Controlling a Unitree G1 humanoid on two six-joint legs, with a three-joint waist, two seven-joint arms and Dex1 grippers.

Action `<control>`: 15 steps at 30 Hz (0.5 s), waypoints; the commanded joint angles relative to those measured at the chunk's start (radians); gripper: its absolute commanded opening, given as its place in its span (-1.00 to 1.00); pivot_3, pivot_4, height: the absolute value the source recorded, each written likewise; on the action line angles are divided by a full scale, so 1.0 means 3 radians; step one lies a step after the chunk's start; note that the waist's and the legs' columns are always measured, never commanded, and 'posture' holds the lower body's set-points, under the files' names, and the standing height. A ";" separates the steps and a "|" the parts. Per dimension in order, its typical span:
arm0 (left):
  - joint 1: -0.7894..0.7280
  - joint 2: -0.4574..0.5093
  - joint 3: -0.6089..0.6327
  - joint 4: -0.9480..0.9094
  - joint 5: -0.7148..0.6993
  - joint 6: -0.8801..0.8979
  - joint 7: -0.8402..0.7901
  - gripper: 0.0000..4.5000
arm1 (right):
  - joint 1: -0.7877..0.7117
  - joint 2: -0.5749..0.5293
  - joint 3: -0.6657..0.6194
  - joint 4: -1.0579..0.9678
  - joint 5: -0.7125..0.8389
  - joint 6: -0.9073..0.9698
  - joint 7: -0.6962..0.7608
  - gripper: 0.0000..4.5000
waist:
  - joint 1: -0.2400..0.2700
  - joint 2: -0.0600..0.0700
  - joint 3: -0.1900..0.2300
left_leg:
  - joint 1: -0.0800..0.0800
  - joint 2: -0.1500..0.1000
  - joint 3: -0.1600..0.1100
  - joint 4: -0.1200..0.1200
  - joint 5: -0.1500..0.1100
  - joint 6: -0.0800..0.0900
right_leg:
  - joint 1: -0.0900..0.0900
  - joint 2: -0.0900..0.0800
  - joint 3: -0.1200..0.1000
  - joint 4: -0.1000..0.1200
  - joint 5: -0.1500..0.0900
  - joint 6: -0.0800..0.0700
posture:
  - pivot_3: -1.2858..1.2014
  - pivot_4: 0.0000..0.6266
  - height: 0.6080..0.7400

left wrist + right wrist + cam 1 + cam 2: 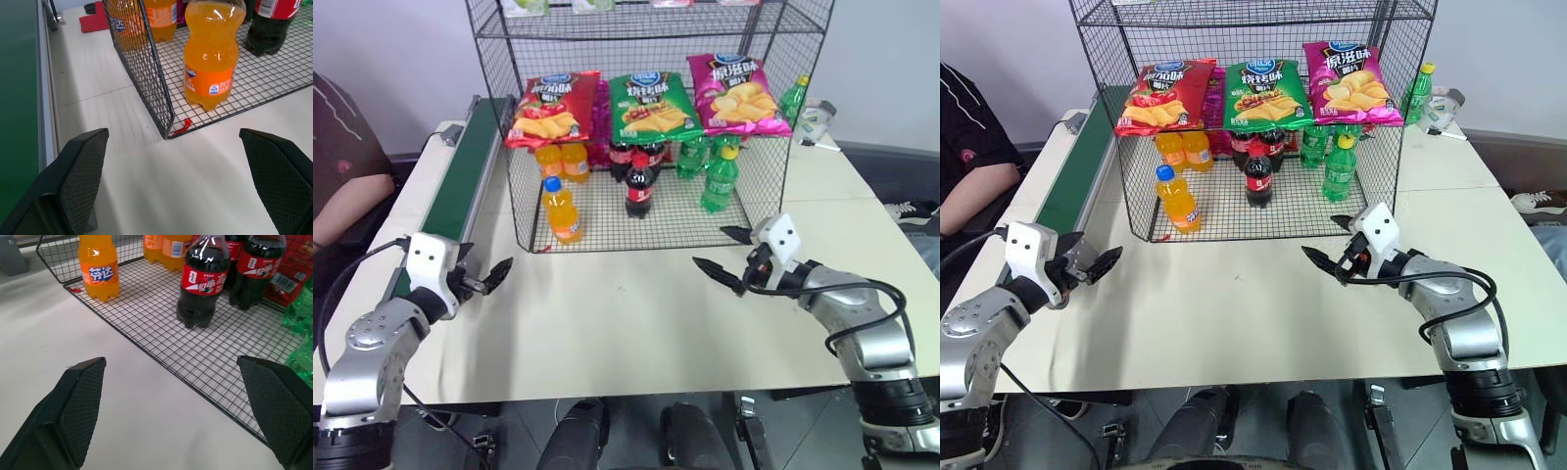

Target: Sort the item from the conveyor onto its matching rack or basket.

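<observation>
Left eye view: the orange soda bottle (561,209) stands upright on the bottom shelf of the black wire rack (646,127), near the rack's front-left corner, blue cap on. Behind it, at about 12 o'clock from it, two more orange bottles (562,161) stand together against the rear of the shelf. At 3 o'clock from the front orange bottle stands one cola bottle (640,185) with a red cap; more cola bottles (636,153) stand behind it, probably two, though the mesh and the bags above hide part of them. Further toward 3 o'clock are green bottles (718,179), one with a yellow cap in front and at least two behind. One more green bottle (793,98) stands outside the rack at its far right.

The shelf above carries three crisp bags: red (553,106), green (650,102) and pink (737,94).

The conveyor (460,186) runs along the left of the table (607,323), at 9 o'clock from the rack, its belt bare.

The left gripper (486,279) hovers over the table at 7 o'clock from the orange bottle, fingers spread wide, holding nothing. The right gripper (726,255) hovers at 5 o'clock from the cola bottle, fingers likewise spread and empty.

A person's arm (342,211) rests at the table's left edge.
</observation>
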 commanded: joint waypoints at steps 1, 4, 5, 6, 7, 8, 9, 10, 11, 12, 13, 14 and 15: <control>0.0002 0.0015 0.0046 -0.0079 0.0023 -0.0090 -0.0005 0.99 | -0.0056 0.0024 -0.0027 -0.0024 0.0012 -0.0087 0.0010 1.00 | 0.0001 0.0000 0.0000 | 0.0000 0.0000 0.0000 0.0000 0.0000 0.0000 | 0.0000 0.0000 0.0000 0.0000 0.0000 0.0000 | 0.03 -0.52 1.00; -0.0006 -0.0005 0.0063 -0.0050 0.0016 -0.0089 0.0006 0.99 | -0.0060 0.0024 -0.0019 -0.0017 0.0009 -0.0097 0.0010 1.00 | 0.0001 0.0000 0.0000 | 0.0000 0.0000 0.0000 0.0000 0.0000 0.0000 | 0.0000 0.0000 0.0000 0.0000 0.0000 0.0000 | 0.03 -0.52 1.00; -0.0008 -0.0004 0.0063 -0.0040 0.0017 -0.0091 0.0004 0.99 | -0.0060 0.0024 -0.0015 -0.0015 0.0008 -0.0101 0.0009 1.00 | 0.0001 0.0000 0.0000 | 0.0000 0.0000 0.0000 0.0000 0.0000 0.0000 | 0.0000 0.0000 0.0000 0.0000 0.0000 0.0000 | 0.03 -0.52 1.00; -0.0010 -0.0003 0.0064 -0.0033 0.0019 -0.0093 0.0002 0.99 | -0.0061 0.0024 -0.0011 -0.0013 0.0007 -0.0106 0.0008 1.00 | 0.0000 0.0000 0.0000 | 0.0000 0.0000 0.0000 0.0000 0.0000 0.0000 | 0.0000 0.0000 0.0000 -0.0001 0.0000 0.0000 | 0.03 -0.52 1.00; -0.0011 -0.0001 0.0064 -0.0026 0.0021 -0.0096 0.0000 0.99 | -0.0061 0.0024 -0.0008 -0.0011 0.0006 -0.0110 0.0008 1.00 | 0.0000 0.0000 0.0000 | 0.0000 0.0000 0.0000 0.0000 0.0000 0.0000 | 0.0000 0.0000 0.0000 -0.0001 0.0000 0.0000 | 0.03 -0.52 1.00; -0.0011 0.0002 0.0063 -0.0012 0.0029 -0.0100 0.0000 0.99 | -0.0061 0.0026 -0.0004 -0.0011 0.0004 -0.0113 0.0007 1.00 | 0.0000 0.0000 0.0000 | 0.0000 0.0000 0.0000 0.0000 0.0000 0.0000 | 0.0000 0.0000 0.0000 -0.0001 0.0000 0.0000 | 0.03 -0.52 1.00; -0.0010 0.0008 0.0059 0.0004 0.0044 -0.0104 0.0002 0.99 | -0.0060 0.0028 0.0001 -0.0011 0.0002 -0.0117 0.0007 1.00 | 0.0000 0.0000 0.0000 | 0.0000 0.0000 0.0000 0.0000 0.0000 0.0000 | 0.0000 0.0000 0.0000 -0.0001 0.0000 0.0000 | 0.03 -0.52 1.00; -0.0007 0.0011 0.0057 0.0016 0.0049 -0.0108 0.0000 0.99 | -0.0059 0.0030 0.0005 -0.0013 0.0000 -0.0119 0.0005 1.00 | 0.0000 0.0000 0.0000 | 0.0000 0.0000 0.0000 -0.0001 0.0000 0.0000 | 0.0000 0.0000 0.0000 -0.0001 0.0000 0.0000 | 0.03 -0.52 1.00; -0.0005 0.0012 0.0055 0.0023 0.0050 -0.0115 -0.0003 0.99 | -0.0057 0.0032 0.0008 -0.0016 -0.0001 -0.0121 0.0004 1.00 | 0.0000 0.0000 0.0000 | 0.0000 0.0000 0.0000 -0.0001 0.0000 0.0000 | 0.0000 0.0000 0.0000 -0.0001 0.0000 0.0000 | 0.03 -0.52 1.00; -0.0005 0.0012 0.0055 0.0026 0.0050 -0.0120 -0.0006 0.99 | -0.0056 0.0033 0.0009 -0.0017 -0.0002 -0.0122 0.0004 1.00 | 0.0000 0.0000 0.0000 | 0.0000 0.0000 0.0000 -0.0001 0.0000 0.0000 | 0.0000 0.0000 0.0000 -0.0001 0.0000 0.0000 | 0.03 -0.52 1.00; -0.0006 0.0010 0.0057 0.0028 0.0047 -0.0122 -0.0009 0.99 | -0.0054 0.0035 0.0011 -0.0019 -0.0004 -0.0125 0.0003 1.00 | 0.0000 0.0000 0.0000 | 0.0000 0.0000 0.0000 -0.0001 0.0000 0.0000 | 0.0000 0.0000 0.0000 -0.0001 0.0000 0.0000 | 0.03 -0.52 1.00; -0.0005 0.0006 0.0060 0.0029 0.0041 -0.0127 -0.0016 0.99 | -0.0049 0.0037 0.0013 -0.0024 -0.0005 -0.0127 0.0003 1.00 | 0.0000 0.0000 0.0000 | 0.0000 0.0000 0.0000 -0.0001 0.0000 0.0000 | 0.0000 0.0000 0.0000 -0.0001 0.0000 0.0000 | 0.03 -0.52 1.00; -0.0003 0.0002 0.0063 0.0033 0.0038 -0.0131 -0.0018 0.99 | -0.0043 0.0040 0.0016 -0.0030 -0.0005 -0.0128 0.0001 1.00 | 0.0000 0.0000 0.0000 | 0.0000 0.0000 0.0000 -0.0001 0.0000 0.0000 | 0.0000 0.0000 0.0000 -0.0001 0.0000 0.0000 | 0.03 -0.52 1.00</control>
